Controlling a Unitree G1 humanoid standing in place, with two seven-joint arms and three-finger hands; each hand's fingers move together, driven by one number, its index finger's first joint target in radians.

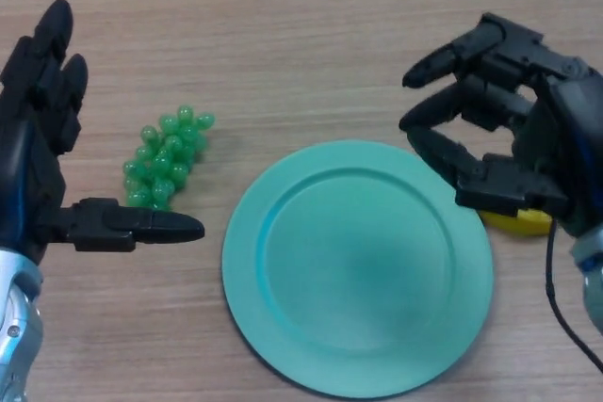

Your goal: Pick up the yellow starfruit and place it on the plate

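Only a small piece of the yellow starfruit [517, 222] shows, on the table just off the right rim of the teal plate [358, 270]. The rest of it is hidden under my right hand [532, 143]. That hand hangs over the fruit with its fingers closed and bent toward the left, and its thumb lies along the plate's right edge. None of them is curled round the fruit. The plate has nothing on it. My left hand [33, 138] is at the far left, open, fingers pointing away and thumb stretched to the right.
A bunch of green grapes [166, 158] lies on the wooden table between my left hand and the plate, just above the left thumb.
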